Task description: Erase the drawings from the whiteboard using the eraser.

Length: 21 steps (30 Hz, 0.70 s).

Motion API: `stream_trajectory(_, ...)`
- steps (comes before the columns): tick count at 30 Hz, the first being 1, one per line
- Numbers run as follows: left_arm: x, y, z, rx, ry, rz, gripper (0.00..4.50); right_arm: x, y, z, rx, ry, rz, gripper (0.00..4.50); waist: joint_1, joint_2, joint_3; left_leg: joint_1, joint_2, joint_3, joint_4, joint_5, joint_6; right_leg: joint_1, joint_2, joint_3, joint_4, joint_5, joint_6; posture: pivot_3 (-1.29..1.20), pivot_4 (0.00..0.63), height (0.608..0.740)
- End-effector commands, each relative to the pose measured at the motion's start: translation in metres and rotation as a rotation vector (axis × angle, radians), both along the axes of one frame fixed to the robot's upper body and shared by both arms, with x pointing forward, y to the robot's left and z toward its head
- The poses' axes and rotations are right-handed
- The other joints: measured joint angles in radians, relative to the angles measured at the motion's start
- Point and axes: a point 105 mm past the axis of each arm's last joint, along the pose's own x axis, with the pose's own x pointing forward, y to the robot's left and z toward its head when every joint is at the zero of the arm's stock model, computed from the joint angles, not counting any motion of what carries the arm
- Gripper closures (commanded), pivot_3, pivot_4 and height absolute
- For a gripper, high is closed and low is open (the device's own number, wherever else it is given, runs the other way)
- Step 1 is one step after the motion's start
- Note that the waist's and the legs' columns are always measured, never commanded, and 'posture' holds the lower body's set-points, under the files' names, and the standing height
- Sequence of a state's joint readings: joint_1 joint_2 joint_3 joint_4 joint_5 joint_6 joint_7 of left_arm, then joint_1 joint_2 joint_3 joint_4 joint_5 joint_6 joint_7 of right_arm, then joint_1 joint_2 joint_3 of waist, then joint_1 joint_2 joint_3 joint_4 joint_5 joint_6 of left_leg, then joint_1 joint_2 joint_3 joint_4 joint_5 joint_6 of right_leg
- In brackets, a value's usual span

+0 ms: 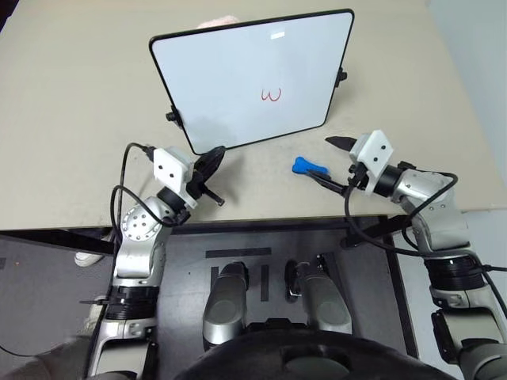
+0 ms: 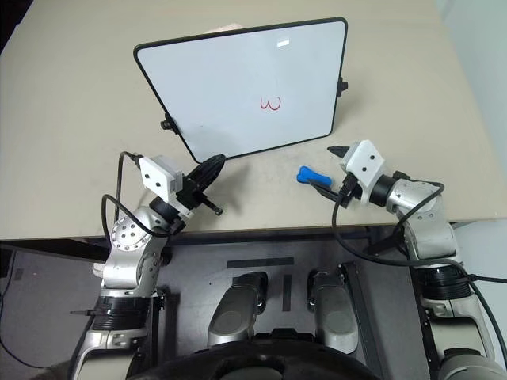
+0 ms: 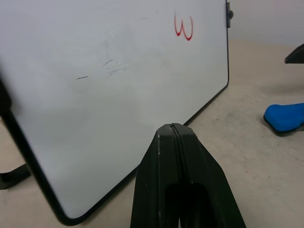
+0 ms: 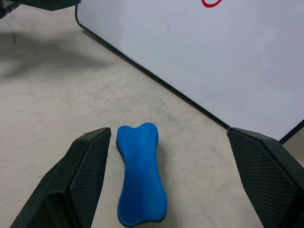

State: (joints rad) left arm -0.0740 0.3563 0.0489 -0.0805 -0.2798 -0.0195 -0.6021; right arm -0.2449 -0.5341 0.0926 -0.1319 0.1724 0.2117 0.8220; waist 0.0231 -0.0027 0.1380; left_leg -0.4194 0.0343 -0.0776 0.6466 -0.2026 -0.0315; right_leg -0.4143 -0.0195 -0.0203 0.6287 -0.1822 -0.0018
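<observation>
Eraser (image 1: 310, 166), blue and bone-shaped, lies on the tan table (image 1: 71, 119) right of centre in the left eye view, below the whiteboard (image 1: 238, 71), which stands propped in the upper middle; the red drawings (image 1: 271, 95) sit on its lower right part. The right gripper (image 1: 333, 162) hangs spread wide just right of the eraser, and the left gripper (image 1: 207, 178) sits at the board's lower left corner.

Left wrist view: the left fingers (image 3: 180, 175) are pressed together, holding nothing.

Right wrist view: the eraser lies lower centre between the parted fingers (image 4: 90, 166), nearer one of them. Picking up is the step in hand; next, likely lower and close. The squiggle reads like "w" or "3"; no brand visible.
</observation>
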Motion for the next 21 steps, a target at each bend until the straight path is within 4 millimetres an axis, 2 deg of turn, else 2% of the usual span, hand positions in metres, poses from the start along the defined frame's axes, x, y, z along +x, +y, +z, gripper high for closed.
stream_trajectory(1, -0.001, -0.004, 0.012, -0.008, -0.047, -0.016, 4.5, -0.002, -0.002, 0.012, 0.003, -0.048, 0.001, 0.36, 0.0, 0.0, 0.0, 0.0, 0.0, 0.0, 0.0, 0.0, 0.0, 0.0, 0.0, 0.0, 0.0, 0.0, 0.0, 0.0, 0.15, 0.74)
stream_trajectory(11, 0.002, -0.007, 0.012, -0.017, -0.052, -0.015, 4.5, -0.003, 0.001, 0.018, -0.002, -0.057, 0.02, 0.36, 0.0, 0.0, 0.0, 0.0, 0.0, 0.0, 0.0, 0.0, 0.0, 0.0, 0.0, 0.0, 0.0, 0.0, 0.0, 0.0, 0.15, 0.74)
stream_trajectory(15, 0.0, -0.011, 0.011, -0.021, -0.054, -0.014, 4.5, -0.005, 0.004, 0.016, 0.001, -0.049, 0.037, 0.36, 0.0, 0.0, 0.0, 0.0, 0.0, 0.0, 0.0, 0.0, 0.0, 0.0, 0.0, 0.0, 0.0, 0.0, 0.001, 0.0, 0.15, 0.74)
stream_trajectory(21, -0.003, -0.006, 0.013, -0.029, -0.061, 0.003, 4.5, -0.004, 0.016, 0.006, -0.032, -0.011, 0.075, 0.36, -0.001, 0.0, 0.0, 0.0, 0.0, 0.0, 0.0, 0.0, 0.0, 0.0, 0.0, 0.0, 0.0, -0.001, 0.001, 0.0, 0.15, 0.74)
